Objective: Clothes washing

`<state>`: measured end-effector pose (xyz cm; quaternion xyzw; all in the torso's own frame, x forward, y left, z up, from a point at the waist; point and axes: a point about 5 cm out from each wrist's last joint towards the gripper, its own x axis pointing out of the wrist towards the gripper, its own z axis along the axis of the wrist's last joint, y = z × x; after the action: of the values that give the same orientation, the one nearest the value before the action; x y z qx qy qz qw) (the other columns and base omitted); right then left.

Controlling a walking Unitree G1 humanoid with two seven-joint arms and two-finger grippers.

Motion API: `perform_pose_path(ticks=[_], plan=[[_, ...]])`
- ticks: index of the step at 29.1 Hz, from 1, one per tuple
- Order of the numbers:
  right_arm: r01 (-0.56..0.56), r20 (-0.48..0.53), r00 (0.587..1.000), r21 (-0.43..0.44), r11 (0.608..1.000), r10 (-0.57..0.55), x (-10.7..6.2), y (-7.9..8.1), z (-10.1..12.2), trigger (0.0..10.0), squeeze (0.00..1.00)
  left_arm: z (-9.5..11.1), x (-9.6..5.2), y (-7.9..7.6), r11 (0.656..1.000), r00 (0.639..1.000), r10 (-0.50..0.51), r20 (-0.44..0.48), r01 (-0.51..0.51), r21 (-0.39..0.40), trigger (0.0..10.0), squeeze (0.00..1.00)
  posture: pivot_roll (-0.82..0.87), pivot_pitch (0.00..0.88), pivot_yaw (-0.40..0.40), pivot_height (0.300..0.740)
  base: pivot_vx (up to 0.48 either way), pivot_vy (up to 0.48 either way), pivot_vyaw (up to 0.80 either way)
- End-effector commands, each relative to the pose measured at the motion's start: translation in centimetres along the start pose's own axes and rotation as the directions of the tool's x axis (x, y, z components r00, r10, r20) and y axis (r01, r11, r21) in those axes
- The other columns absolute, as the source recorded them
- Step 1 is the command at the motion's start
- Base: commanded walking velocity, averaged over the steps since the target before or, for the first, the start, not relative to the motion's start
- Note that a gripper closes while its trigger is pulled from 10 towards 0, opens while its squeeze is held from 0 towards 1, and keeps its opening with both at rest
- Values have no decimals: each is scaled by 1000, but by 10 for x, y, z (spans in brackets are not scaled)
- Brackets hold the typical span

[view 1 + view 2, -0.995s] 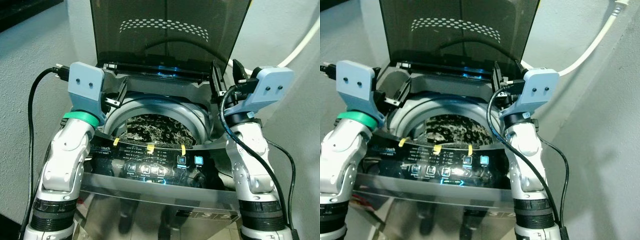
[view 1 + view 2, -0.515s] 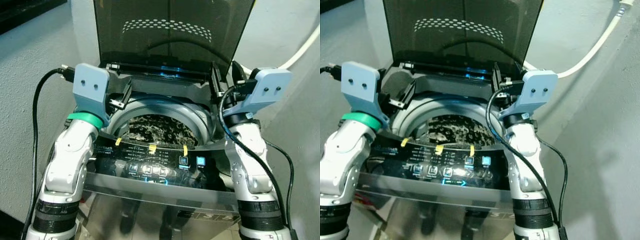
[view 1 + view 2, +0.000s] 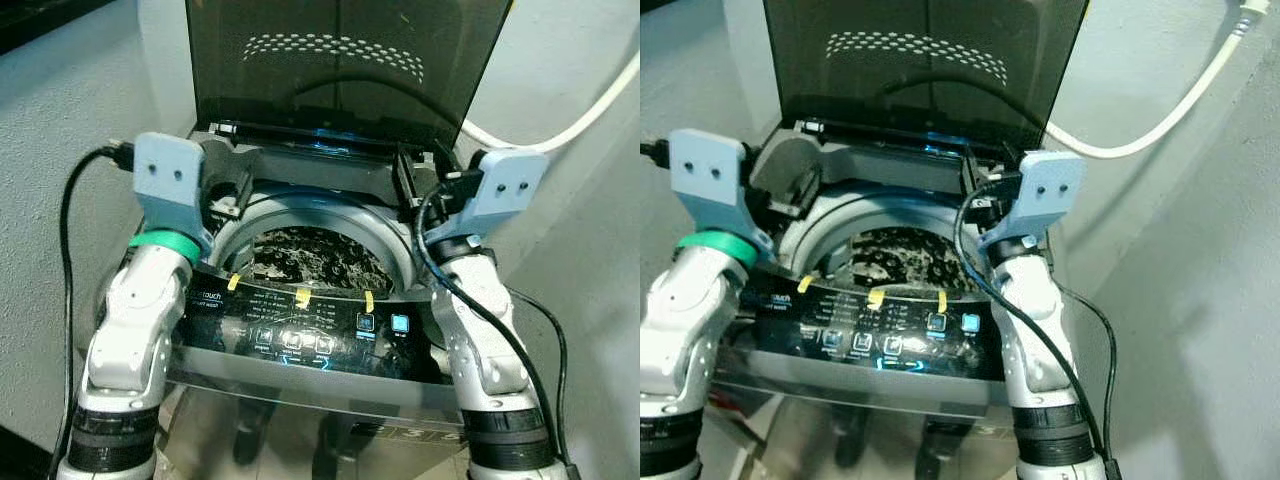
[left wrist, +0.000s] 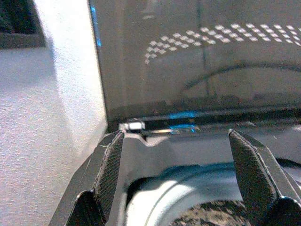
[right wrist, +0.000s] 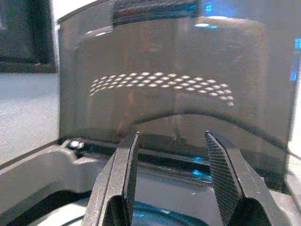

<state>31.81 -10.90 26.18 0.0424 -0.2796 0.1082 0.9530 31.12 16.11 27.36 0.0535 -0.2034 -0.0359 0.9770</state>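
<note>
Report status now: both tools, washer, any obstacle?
Left tool open, right tool open, both empty above drum. Top-loading washing machine: dark tinted lid up, patterned laundry inside. Nothing blocking.

control panel (image 3: 300, 325) lettering "touch", other small print too blurred

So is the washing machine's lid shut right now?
No, the dark tinted lid stands raised upright at the back of the machine, and the laundry in the drum lies open to view.
</note>
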Motion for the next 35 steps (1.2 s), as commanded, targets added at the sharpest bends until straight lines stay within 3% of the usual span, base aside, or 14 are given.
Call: perform_pose_path(ticks=[1, 11, 35], plan=[[10, -22, 1000, -6, 1000, -10, -2, -3, -3, 10000, 0, -6, 0, -5, 1000, 1000, -21, -21, 21, -15, 10000, 0, 168, 10, -30, 740, 0, 0, 0], [4, -29, 1000, 6, 1000, -4, -7, 3, -4, 10000, 0, -6, 3, -10, 999, 999, -48, -22, 47, -23, 10000, 0, 160, 2, -7, 740, -136, 0, 0], [-24, -46, 999, -40, 999, 22, -9, 4, -7, 10000, 0, -8, 4, -12, 998, 998, -53, -22, 53, -27, 10000, 0, 155, 0, -15, 740, -348, 0, 0]])
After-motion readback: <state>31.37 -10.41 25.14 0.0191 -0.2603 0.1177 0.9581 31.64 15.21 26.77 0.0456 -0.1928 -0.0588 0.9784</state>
